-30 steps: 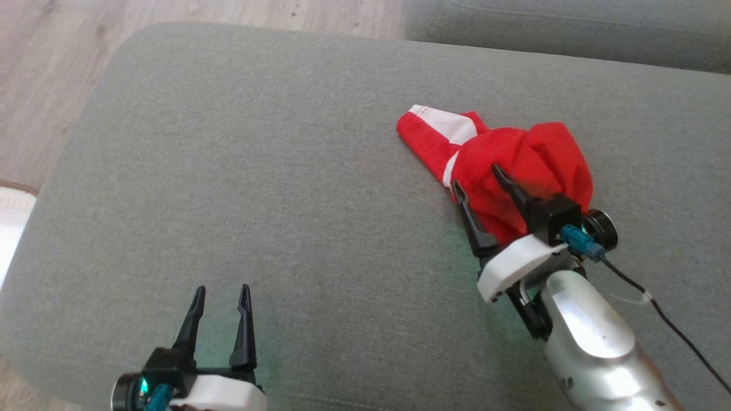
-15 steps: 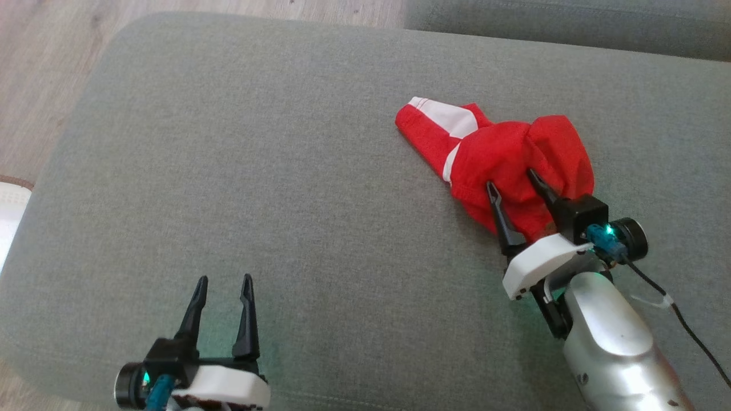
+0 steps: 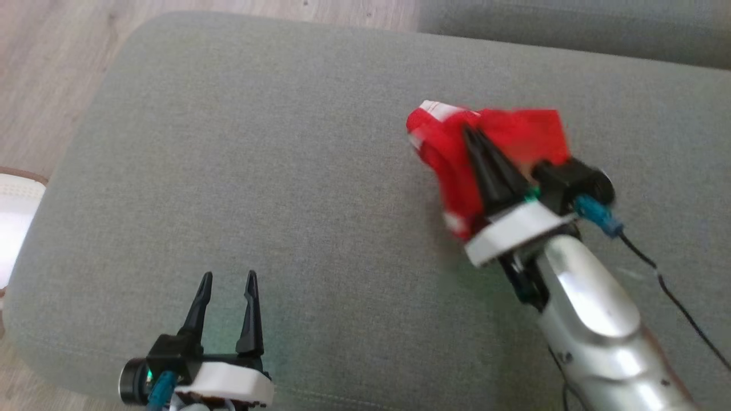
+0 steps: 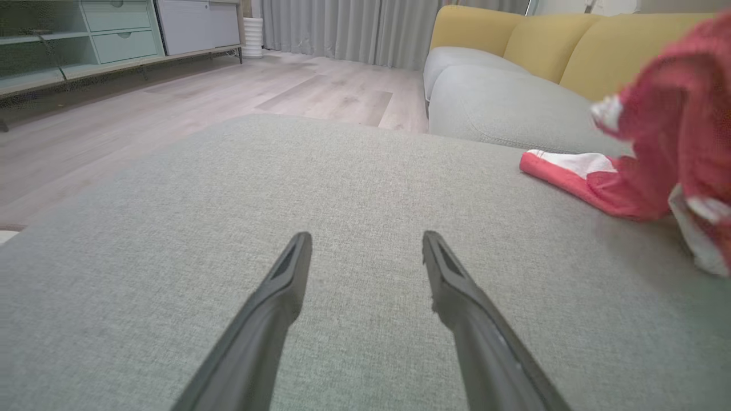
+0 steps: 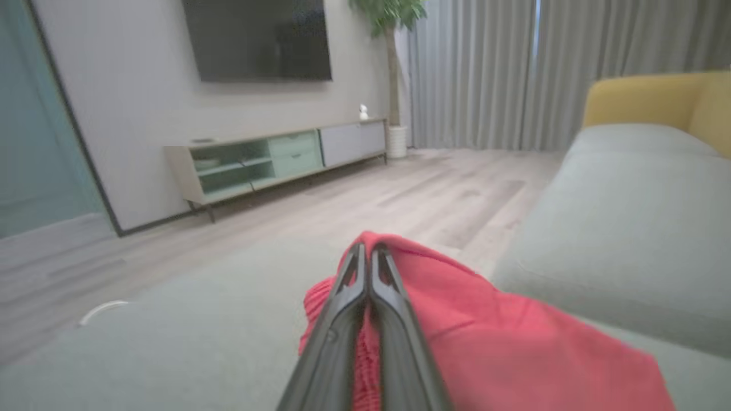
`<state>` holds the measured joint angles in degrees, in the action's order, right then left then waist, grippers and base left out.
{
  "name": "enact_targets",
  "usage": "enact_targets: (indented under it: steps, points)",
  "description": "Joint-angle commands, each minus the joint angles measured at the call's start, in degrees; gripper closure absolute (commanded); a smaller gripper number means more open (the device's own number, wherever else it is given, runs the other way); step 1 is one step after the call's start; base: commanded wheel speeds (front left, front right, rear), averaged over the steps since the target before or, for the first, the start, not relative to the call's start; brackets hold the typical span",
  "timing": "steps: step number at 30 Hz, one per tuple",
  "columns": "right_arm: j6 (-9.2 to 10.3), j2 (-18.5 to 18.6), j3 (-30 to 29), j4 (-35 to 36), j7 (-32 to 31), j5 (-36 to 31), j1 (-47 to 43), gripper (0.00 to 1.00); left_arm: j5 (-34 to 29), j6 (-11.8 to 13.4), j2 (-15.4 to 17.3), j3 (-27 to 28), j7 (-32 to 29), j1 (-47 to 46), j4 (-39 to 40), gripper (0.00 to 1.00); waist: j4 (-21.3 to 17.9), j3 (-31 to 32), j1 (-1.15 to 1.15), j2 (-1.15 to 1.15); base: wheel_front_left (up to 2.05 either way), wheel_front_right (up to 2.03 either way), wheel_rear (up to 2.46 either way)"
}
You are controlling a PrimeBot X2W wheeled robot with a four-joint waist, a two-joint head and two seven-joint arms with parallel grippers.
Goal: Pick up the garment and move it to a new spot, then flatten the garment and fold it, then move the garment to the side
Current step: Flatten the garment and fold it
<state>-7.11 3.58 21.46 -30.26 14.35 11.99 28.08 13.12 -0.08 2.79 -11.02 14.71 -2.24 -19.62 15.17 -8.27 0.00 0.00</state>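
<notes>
A red garment (image 3: 451, 165) with white stripes hangs bunched from my right gripper (image 3: 471, 134), which is shut on it and holds it above the grey ottoman (image 3: 257, 171). In the right wrist view the two fingers press together with the red garment (image 5: 457, 319) pinched between them. The left wrist view shows the garment (image 4: 674, 131) lifted at the right, one striped end still lying on the cushion. My left gripper (image 3: 227, 278) stands open near the ottoman's front edge, with nothing between its fingers (image 4: 285, 279).
A grey and yellow sofa (image 4: 514, 68) stands behind the ottoman. Wood floor (image 3: 51, 51) lies to the left, with a white object (image 3: 14, 211) at the edge. A black cable (image 3: 662, 285) trails from the right wrist. A TV cabinet (image 5: 274, 160) lines the far wall.
My right gripper has shut on the garment and lifted it, pulling it up and slightly left off the cushion. The left gripper has stayed put; the camera shifted a little.
</notes>
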Motion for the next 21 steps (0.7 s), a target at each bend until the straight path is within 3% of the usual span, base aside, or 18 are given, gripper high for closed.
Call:
enact_targets:
  steps: [1,5,10,15,20,21]
  points:
    - [-0.37,-0.7,4.2,5.2,0.6,2.9,5.0,1.0,0.1,-0.3,0.1,1.5,0.3,-0.9,1.5,0.0,0.6,1.1,0.0,0.0,0.0,0.0,0.0]
    - [-0.37,-0.7,11.5,12.0,0.6,10.9,10.0,1.0,0.0,-0.5,0.1,0.6,0.3,-0.6,1.4,0.0,2.0,2.7,0.0,0.0,0.0,0.0,0.0]
    - [-0.37,-0.7,13.0,17.9,0.6,19.8,12.9,1.0,-0.2,-0.4,0.1,0.8,0.3,1.0,1.2,0.0,2.7,4.5,0.0,0.0,0.0,0.0,0.0]
    - [-0.37,-0.7,10.1,12.5,0.6,18.7,9.7,1.0,-0.3,-0.4,0.1,2.2,0.3,2.1,1.5,0.0,1.2,4.2,0.0,0.0,0.0,0.0,0.0]
    - [-0.37,0.3,-1.8,-1.0,0.6,10.9,2.0,1.0,-0.1,-0.9,0.1,2.0,0.3,1.7,1.6,0.0,-0.8,2.6,0.0,0.0,0.0,0.0,0.0]
    - [-0.37,1.1,-5.0,-4.2,0.6,9.4,0.5,0.38,0.0,-1.0,0.1,1.8,0.3,1.5,1.7,0.0,-1.1,2.3,0.0,0.0,0.0,0.0,0.0]
